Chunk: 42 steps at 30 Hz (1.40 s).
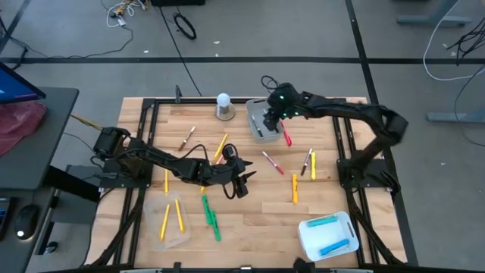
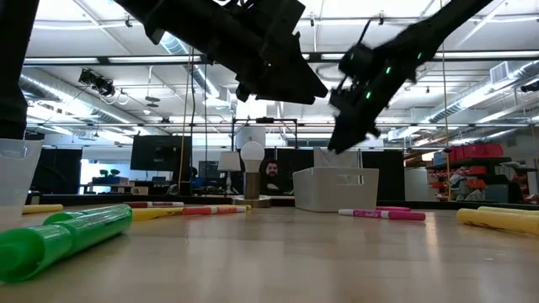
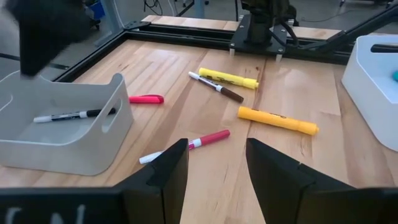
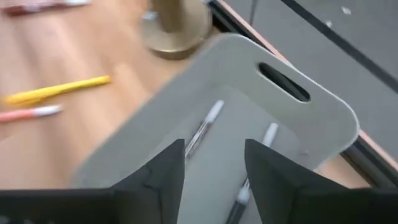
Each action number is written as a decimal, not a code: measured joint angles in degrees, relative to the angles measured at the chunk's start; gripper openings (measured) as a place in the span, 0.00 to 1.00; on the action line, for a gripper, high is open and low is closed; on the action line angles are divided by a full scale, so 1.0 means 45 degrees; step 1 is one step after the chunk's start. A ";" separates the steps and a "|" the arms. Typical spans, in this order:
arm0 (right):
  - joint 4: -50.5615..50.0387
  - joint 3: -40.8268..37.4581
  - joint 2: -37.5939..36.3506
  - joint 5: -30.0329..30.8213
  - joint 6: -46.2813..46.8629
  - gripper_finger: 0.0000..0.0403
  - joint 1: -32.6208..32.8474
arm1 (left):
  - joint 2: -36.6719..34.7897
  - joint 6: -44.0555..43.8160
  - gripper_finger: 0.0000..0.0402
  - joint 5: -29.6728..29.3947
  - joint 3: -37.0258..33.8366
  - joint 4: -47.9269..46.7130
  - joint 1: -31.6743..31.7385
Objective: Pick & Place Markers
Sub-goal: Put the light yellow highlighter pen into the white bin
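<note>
Grey bin (image 1: 262, 130) up at 12 o'clock on the worktop (image 1: 250, 212), and my right hand (image 1: 270, 121) hangs right over it, fingers spread, gripping nothing. Two dark markers (image 4: 205, 127) lie inside. My left hand (image 1: 241, 184) hovers mid-worktop, also open and empty, with a pink marker (image 3: 186, 145) just ahead of it. Other markers are scattered around; two blue ones (image 1: 327, 235) sit in the white bin (image 1: 312, 244) at 5 o'clock.

Left arm: I have it stretched well above the top toward mid-table, left gripper (image 1: 241, 184) fingers parted, nothing between. Right arm: reached to the far side, right gripper (image 1: 270, 121) fingers spread, pointing down.
</note>
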 joint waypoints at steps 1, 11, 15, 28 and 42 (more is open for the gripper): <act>-0.0525 0.0000 -0.0569 0.0139 -0.0074 0.41 0.0265 | 0.0000 -0.0003 0.42 -0.0005 0.0000 0.0000 -0.0022; -0.4206 0.0000 -0.5053 0.2957 0.1189 0.31 0.5119 | 0.0000 -0.0126 0.42 -0.0011 0.0000 0.0018 -0.0558; -0.5245 0.0000 -0.5453 0.4244 0.2376 0.28 0.7150 | 0.0000 -0.0220 0.42 -0.0054 0.0000 0.0024 -0.0871; -0.8802 -0.2702 -0.5433 0.6212 0.9319 0.23 1.0905 | 0.0420 -0.0477 0.42 -0.1875 0.0002 0.0179 -0.1453; -0.8558 -0.7006 -0.5427 0.5665 1.5257 0.56 1.0757 | 0.0559 -0.0661 0.42 -0.1827 0.0005 0.0142 -0.1256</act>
